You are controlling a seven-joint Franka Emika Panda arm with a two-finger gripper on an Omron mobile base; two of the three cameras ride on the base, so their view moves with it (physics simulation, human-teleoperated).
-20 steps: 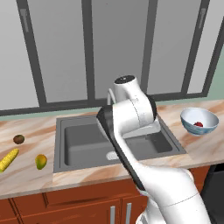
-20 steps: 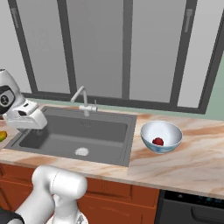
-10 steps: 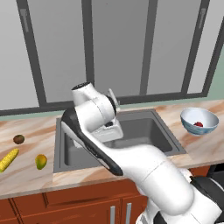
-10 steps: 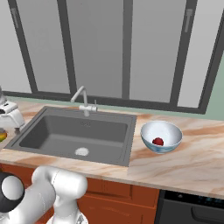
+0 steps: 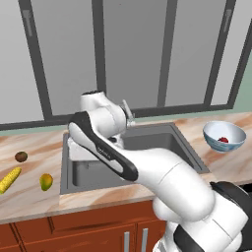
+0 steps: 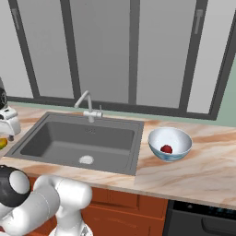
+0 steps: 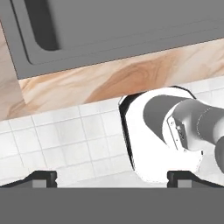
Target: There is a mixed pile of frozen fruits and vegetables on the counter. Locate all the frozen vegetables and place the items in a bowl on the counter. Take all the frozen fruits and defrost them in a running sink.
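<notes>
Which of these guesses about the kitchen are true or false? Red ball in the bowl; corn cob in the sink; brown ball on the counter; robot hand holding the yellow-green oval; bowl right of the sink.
1. The red ball lies in the bowl. True.
2. The corn cob is in the sink. False: it lies on the counter, left of the sink.
3. The brown ball sits on the counter. True.
4. The hand holds the yellow-green oval. False: the hand is open and empty; the oval lies on the counter.
5. The bowl stands right of the sink. True.

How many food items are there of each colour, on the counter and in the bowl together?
Yellow: 1, the long yellow corn cob
Yellow-green: 1, the mango-like oval
Brown: 1, the small kiwi-like ball
Red: 1, the round ball in the pale bowl
Total: 4
</notes>
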